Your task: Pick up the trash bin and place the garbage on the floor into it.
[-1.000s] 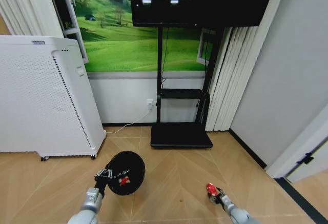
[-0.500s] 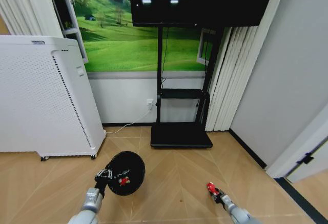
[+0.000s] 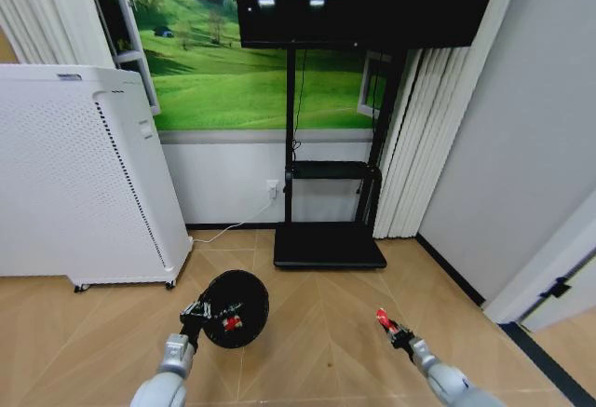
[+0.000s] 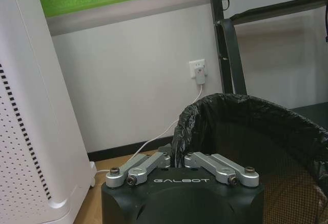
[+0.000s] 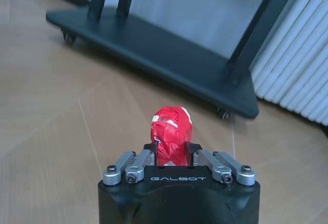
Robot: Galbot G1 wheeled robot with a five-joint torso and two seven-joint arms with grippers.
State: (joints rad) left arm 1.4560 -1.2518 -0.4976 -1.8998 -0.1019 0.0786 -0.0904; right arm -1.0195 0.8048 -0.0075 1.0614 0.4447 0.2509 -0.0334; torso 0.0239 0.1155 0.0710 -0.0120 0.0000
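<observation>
Since a second ago I see only the right arm lifted: the trash bin (image 3: 236,308) sits in roughly the same place in the head view, and the red piece on the right has risen.

On my left, the left gripper (image 3: 195,312) is clamped on the bin's rim; in the left wrist view its fingers (image 4: 154,161) pinch the black liner edge at the near side of the bin (image 4: 256,147). The bin is off the floor, tilted so its mouth faces the head camera, with a bit of red-and-white garbage (image 3: 231,319) already inside. The white cabinet (image 3: 74,183) stands well apart behind it.

Further right, the right gripper (image 3: 394,330) is closed on a crumpled red-and-white wrapper (image 5: 171,134), held above the bare floor, well apart from the bin.

My judgement: bin in hand, one piece in, one piece carried toward it. The two grippers need to meet over the bin's mouth.
</observation>
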